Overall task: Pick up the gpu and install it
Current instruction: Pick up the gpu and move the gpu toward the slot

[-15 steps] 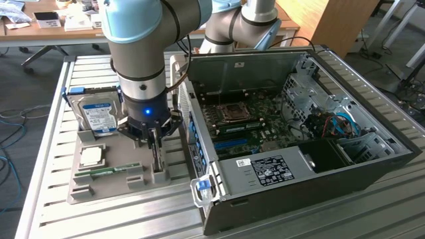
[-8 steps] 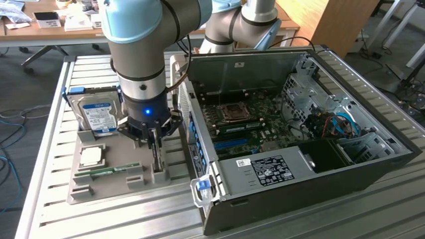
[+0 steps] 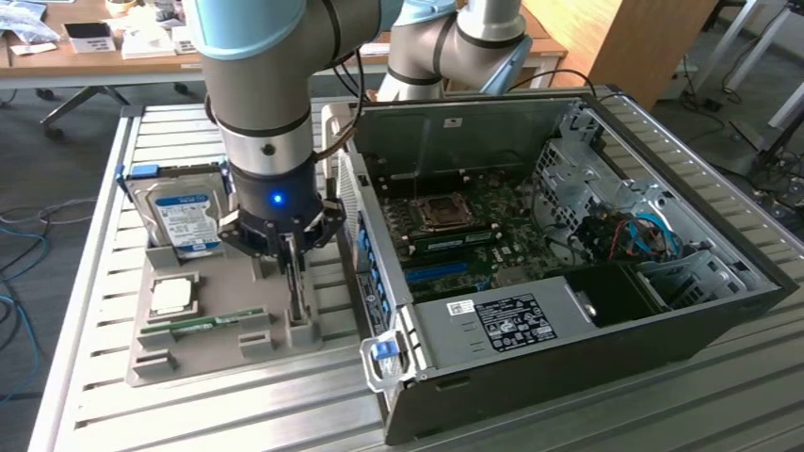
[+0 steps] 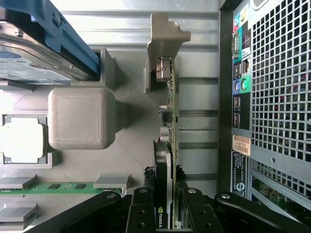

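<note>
Exterior view: gripper [image 3: 293, 250] down over gray tray [image 3: 201, 358], beside open PC case [image 3: 703, 282]. gpu [image 3: 296, 297] on edge in tray slot. Hard drive [image 3: 183, 218], blue-white label, text unreadable.
Wrist view: fingers [image 4: 141, 211] narrow, clamped on both gpu [image 4: 167, 121] faces. NVIDIA logo [image 4: 159, 224] on card.

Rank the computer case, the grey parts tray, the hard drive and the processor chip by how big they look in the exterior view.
1. computer case
2. grey parts tray
3. hard drive
4. processor chip
No close calls: each looks clearly larger than the next.
</note>
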Controlling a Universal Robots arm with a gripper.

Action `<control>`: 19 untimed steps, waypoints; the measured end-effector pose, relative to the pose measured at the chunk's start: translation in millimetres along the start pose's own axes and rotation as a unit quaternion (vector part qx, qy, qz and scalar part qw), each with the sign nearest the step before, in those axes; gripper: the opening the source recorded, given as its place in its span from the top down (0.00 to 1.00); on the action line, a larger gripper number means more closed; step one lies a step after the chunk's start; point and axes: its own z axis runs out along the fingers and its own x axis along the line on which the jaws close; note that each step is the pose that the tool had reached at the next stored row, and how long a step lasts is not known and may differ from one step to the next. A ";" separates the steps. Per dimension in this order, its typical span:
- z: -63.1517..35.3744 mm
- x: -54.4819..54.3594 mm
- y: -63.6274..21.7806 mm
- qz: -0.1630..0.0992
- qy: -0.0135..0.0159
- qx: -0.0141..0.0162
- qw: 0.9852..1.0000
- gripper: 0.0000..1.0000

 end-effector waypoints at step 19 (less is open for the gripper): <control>-47.1 -1.1 2.2 0.000 0.000 0.000 1.000 0.73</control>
